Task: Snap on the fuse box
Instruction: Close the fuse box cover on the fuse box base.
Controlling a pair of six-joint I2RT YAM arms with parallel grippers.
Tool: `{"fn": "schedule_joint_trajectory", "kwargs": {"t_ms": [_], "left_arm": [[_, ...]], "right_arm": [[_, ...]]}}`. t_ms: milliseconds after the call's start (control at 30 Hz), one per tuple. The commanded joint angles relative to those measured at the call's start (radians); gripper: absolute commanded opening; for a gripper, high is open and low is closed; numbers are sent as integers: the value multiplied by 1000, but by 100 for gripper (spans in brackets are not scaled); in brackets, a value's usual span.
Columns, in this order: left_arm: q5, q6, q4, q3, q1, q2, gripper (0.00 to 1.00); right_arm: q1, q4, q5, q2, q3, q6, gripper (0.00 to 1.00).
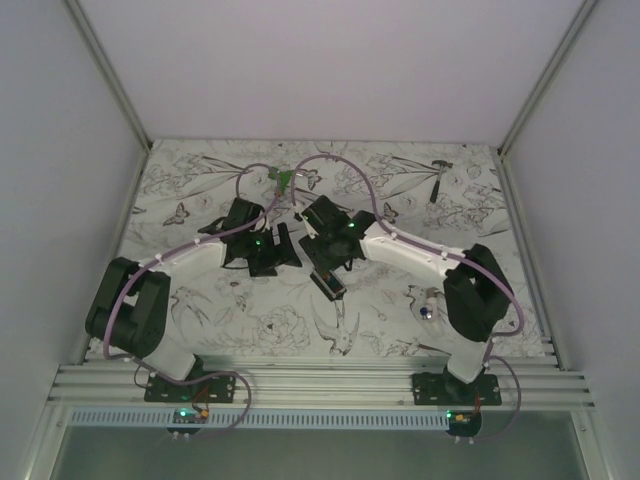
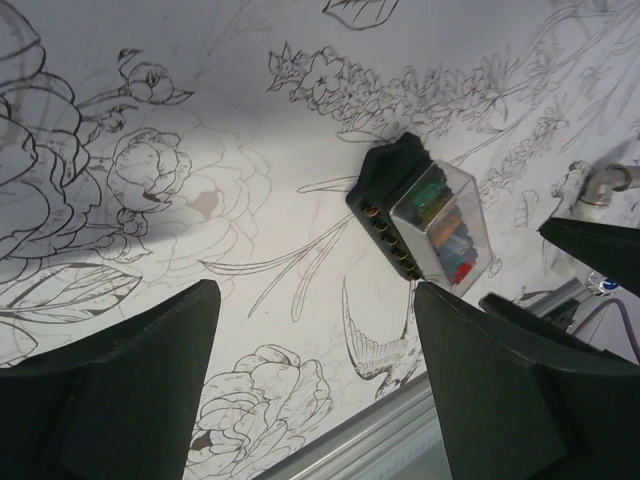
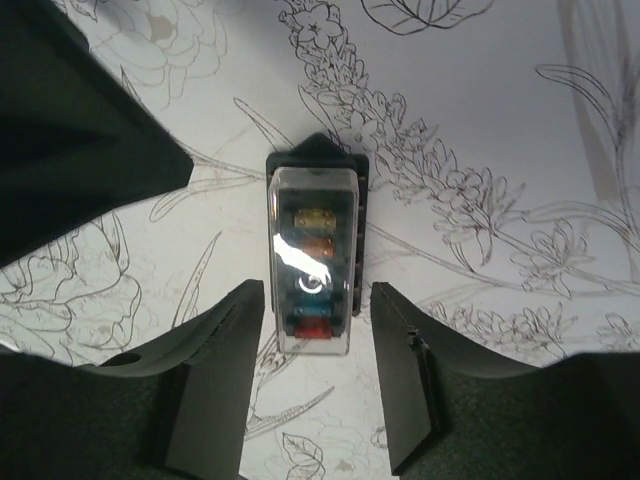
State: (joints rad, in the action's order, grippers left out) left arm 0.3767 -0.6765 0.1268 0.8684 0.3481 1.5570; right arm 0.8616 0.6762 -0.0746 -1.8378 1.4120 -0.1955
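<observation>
Fuse box (image 3: 312, 255) lies flat on the table (image 1: 260, 320), clear lid up, between your right gripper's (image 3: 317, 390) parted jaws. Left gripper (image 2: 315, 390) gapes empty nearby. Centre yourself, then press squarely so all 4 edges seat.

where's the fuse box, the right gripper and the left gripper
fuse box (image 3: 312, 235): right wrist view, on its clear top cover
right gripper (image 3: 317, 290): right wrist view, midway between its open fingertips, either side of the box
left gripper (image 2: 315, 288): left wrist view, midway between its open fingertips
</observation>
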Motion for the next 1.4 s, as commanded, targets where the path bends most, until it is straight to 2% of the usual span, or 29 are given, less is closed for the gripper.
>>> {"fn": "schedule_joint_trajectory", "kwargs": {"t_ms": [0, 133, 233, 400, 533, 733, 800, 933, 1000, 1367], "left_arm": [[8, 18, 5, 16, -9, 2, 82], [15, 1, 5, -16, -62, -2, 84], [18, 0, 4, -31, -77, -6, 85], [21, 0, 2, -35, -83, -8, 88], [42, -5, -6, -34, -84, 4, 88], [37, -13, -17, -40, -84, 12, 88], [29, -12, -17, -43, -84, 10, 88], [28, -14, -17, -46, -85, 13, 88], [29, -14, -16, -48, -84, 12, 87], [21, -3, -15, -57, -86, 6, 87]], "right_arm": [[8, -45, -24, 76, -55, -19, 56], [8, -70, -14, 55, -77, -15, 66], [8, -75, -9, 23, -68, -8, 69], [11, -74, -2, -19, -55, -6, 68], [12, -57, 1, -35, -42, 4, 62], [35, -32, -26, -61, -20, 13, 63], [37, -20, -49, -69, -17, 11, 59], [39, -6, -58, -72, -10, 16, 42], [39, 9, -59, -72, 1, 21, 37], [37, 134, -32, -124, 99, 48, 33]]}}
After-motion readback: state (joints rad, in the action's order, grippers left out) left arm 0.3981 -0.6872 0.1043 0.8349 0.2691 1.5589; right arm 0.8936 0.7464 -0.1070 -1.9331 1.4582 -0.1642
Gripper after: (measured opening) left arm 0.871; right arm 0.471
